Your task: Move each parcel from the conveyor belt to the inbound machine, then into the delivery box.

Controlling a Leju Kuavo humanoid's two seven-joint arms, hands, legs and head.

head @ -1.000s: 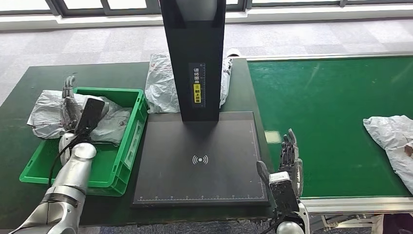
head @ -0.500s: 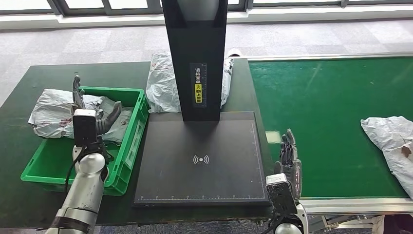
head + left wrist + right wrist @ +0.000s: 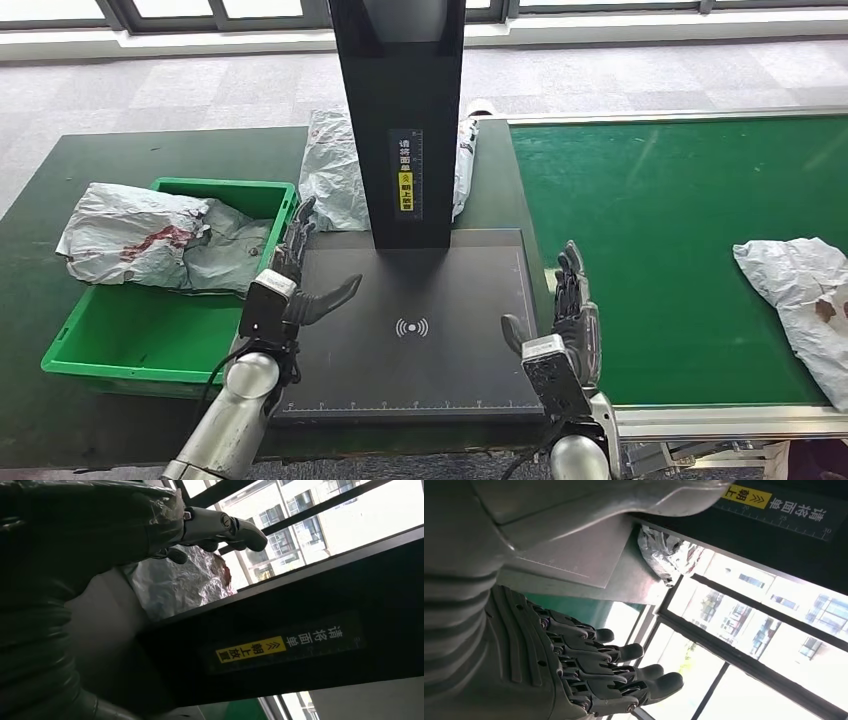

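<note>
Head view looks down; wrist views close, sharing black column (image 3: pixel 398 120).

Showing the left hand (image 3: pixel 150 527), fingers apart and holding nothing, reaching toward a crinkled silver parcel (image 3: pixel 185 582) lying behind the black column of the inbound machine (image 3: pixel 300 645). Bearing a yellow label (image 3: pixel 250 650) with Chinese characters beside it. Looking out onto bright windows (image 3: pixel 300 525).

belt parcel (image 3: pixel 800 300): ran off the head view's right edge.
rear parcel (image 3: pixel 335 180): middle hidden behind the black scanner column (image 3: pixel 400 120).
column label (image 3: pixel 405 183): print too small to read in the head view.
column top: cut by the upper edge.
</note>
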